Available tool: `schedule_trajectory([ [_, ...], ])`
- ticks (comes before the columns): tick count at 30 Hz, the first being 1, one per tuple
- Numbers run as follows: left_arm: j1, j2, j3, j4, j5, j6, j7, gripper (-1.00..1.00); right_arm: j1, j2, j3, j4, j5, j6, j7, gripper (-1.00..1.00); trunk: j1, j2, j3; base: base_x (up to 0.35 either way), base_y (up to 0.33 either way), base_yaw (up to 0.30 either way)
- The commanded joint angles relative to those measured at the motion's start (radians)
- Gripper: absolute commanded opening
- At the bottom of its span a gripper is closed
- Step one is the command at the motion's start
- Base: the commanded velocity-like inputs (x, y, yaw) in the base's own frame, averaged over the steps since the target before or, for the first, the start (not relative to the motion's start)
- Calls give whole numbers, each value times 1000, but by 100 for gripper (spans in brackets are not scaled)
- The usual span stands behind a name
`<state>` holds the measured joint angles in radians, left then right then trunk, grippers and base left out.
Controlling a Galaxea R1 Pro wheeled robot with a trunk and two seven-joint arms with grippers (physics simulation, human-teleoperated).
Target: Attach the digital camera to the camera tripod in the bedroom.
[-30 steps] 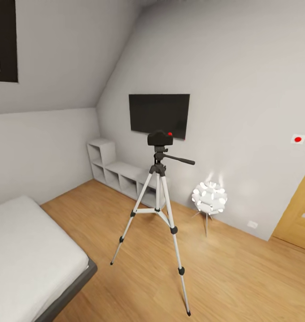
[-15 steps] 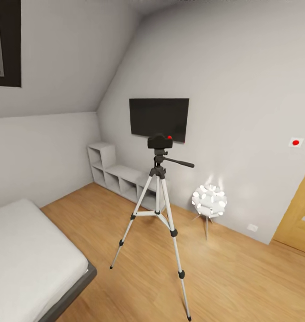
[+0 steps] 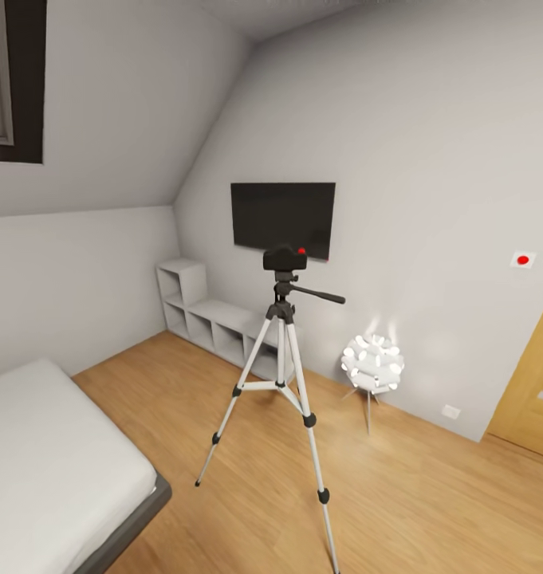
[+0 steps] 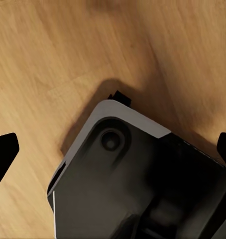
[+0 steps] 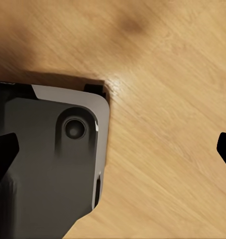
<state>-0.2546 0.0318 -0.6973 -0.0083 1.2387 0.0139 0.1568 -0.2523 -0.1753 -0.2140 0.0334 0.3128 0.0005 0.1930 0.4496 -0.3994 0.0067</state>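
While the digital camera (image 3: 285, 258) is sitting on top of the camera tripod (image 3: 281, 383) on the wood floor (image 3: 430, 494), between the bed (image 3: 56, 470) and the lamp (image 3: 372, 364), you are keeping both sets of jaws released, the left gripper (image 4: 113, 149) and right gripper (image 5: 113, 149) pointing down at the robot's base.

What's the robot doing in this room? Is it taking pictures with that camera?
No, nothing is being held right now. The digital camera already sits on top of the camera tripod, which stands on the wood floor between the bed and a small glowing lamp. The robot looks at it from a few steps off. The left tool and the right tool are open and empty, hanging down toward the floor beside the robot's own base.
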Motion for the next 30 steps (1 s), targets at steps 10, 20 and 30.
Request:
schedule_trajectory([
  [10, 0, 0, -9, -1, 7, 1, 4, 100, -1, -1, -8, 2, 8, -2, 2, 100, 0, -1, 16, 0, 0, 0],
  [20, 0, 0, -9, -1, 7, 1, 4, 100, -1, -1, -8, 1, 7, -5, 0, 100, 0, -1, 32, 0, 0, 0],
  [30, 0, 0, -8, -1, 7, 1, 4, 100, -1, -1, -10, 2, 7, -5, 0, 100, 0, -1, 48, 0, 0, 0],
])
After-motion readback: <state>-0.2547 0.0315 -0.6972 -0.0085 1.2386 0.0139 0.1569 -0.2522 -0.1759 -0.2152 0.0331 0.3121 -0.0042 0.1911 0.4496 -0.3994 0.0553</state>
